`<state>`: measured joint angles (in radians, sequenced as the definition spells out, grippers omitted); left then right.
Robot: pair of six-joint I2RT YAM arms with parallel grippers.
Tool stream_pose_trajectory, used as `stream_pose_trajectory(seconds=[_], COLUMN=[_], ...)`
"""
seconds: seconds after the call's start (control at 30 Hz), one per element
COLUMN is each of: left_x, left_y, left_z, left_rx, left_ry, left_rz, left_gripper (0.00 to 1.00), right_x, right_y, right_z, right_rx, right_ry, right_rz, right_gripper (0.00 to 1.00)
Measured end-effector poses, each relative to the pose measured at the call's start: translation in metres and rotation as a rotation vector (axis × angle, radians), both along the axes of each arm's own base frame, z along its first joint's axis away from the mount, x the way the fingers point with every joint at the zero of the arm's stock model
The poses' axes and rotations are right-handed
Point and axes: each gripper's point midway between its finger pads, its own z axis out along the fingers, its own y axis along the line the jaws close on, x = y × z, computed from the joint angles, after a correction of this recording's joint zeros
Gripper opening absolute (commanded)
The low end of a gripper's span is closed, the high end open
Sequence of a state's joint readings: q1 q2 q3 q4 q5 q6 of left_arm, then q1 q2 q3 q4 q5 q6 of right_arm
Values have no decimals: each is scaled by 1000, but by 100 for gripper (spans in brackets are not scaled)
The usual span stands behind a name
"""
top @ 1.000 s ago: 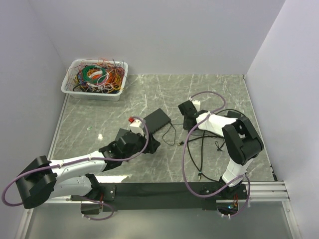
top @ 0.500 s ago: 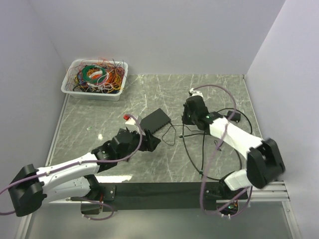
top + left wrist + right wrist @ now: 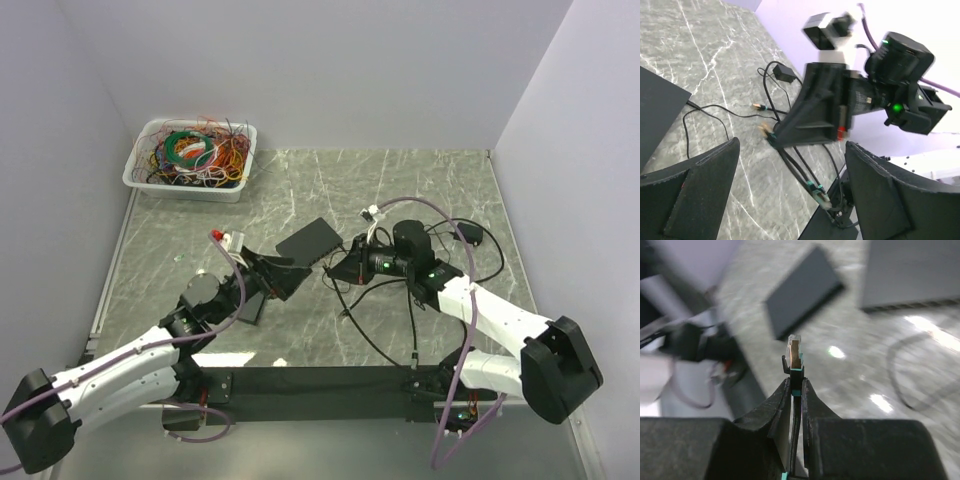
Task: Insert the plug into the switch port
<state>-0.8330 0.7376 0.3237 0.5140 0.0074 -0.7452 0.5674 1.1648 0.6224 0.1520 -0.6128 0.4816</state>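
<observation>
- Black two-finger left gripper (image 3: 792,146): jaws spread wide, holding nothing, just left of the switch.
- Flat black rectangular network switch (image 3: 310,240): lying on the grey marble table (image 3: 420,180).
- Right gripper (image 3: 796,386): pinching the clear-tipped, teal-booted cable plug (image 3: 794,351), which is in the air near the switch's right edge.

On my screen a white bin (image 3: 185,187) sits in the far-left corner of the grey marbled table (image 3: 430,170), heaped with tangled wires (image 3: 195,150) — orange, green, red, purple. Plain pale walls (image 3: 320,70) close in the back and both sides. A small black block (image 3: 470,233) lies toward the right edge, a thin cord leading off it. A black rail (image 3: 320,382) runs along the near edge.
</observation>
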Motion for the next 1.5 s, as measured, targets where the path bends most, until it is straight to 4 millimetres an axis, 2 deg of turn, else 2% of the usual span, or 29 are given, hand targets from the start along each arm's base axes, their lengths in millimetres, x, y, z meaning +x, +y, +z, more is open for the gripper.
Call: stream_pose_trajectory(seconds=[0.17,0.3,0.5,0.8,1.07,1.27,1.4,1.5], left_x=[7,3,-6,-20,-32,-33,-33,-35], left_y=[-6,-16,-21,-16,-4,-4,-7,-8], left_z=[-6,-17,-17,-4,20,16,14,15], left_rx=[-34,-50,-96,-158,-229,-240,-244,-248], left_ry=[46,83,77,25,-68,-70,-62,-64], left_rz=[-37,-93,-152,-196,-209,-223,-238,-251], left_gripper=[88,87,85,84,87,84,76,60], right_x=[-20,-36,-51,-56,-60,-66,-67,-67], right_y=[15,25,33,35,36,35,36,36], right_z=[34,47,51,56,64,60,64,66], right_rx=[118,166,191,226,260,277,294,304], right_ry=[-69,-94,-97,-100,-104,-84,-87,-85], right_rz=[128,205,262,287,311,326,335,341], right_gripper=[0,0,0,0,0,0,0,0])
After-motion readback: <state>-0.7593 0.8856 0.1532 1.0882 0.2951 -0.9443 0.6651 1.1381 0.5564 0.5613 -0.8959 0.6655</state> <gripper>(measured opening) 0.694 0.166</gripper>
